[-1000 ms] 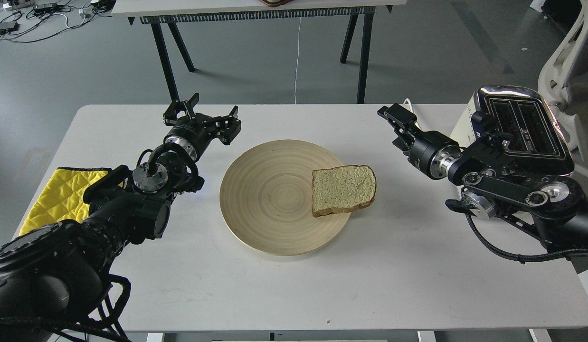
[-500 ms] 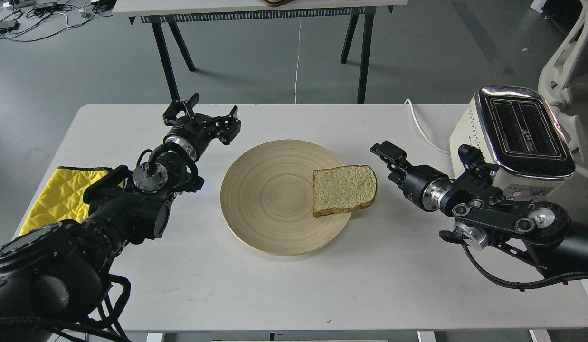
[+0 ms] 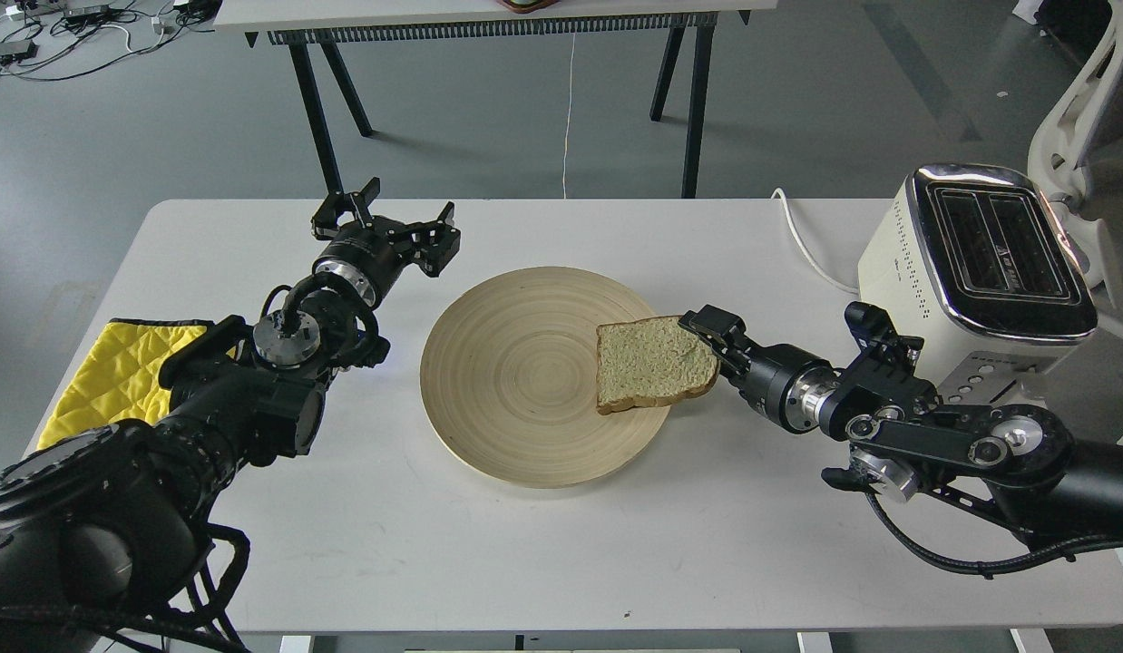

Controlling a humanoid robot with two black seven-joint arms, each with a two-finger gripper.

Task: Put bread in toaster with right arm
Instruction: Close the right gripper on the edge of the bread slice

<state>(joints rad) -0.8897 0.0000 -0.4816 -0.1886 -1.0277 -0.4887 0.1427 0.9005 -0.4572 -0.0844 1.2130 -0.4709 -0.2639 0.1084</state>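
The right arm stretches low and leftward, its tool dark, fingers at the bread's edge. The left arm reaches up and forward, its tool spread wide apart.

white table — wooden plate centre | toaster far right | yellow cloth left edge

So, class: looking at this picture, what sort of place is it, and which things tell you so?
Probably a robotics lab or workshop, not a home kitchen: a bare grey floor, loose cables on it, and a plain white table holding just a toaster, a yellow cloth, a wooden plate and one bread slice.
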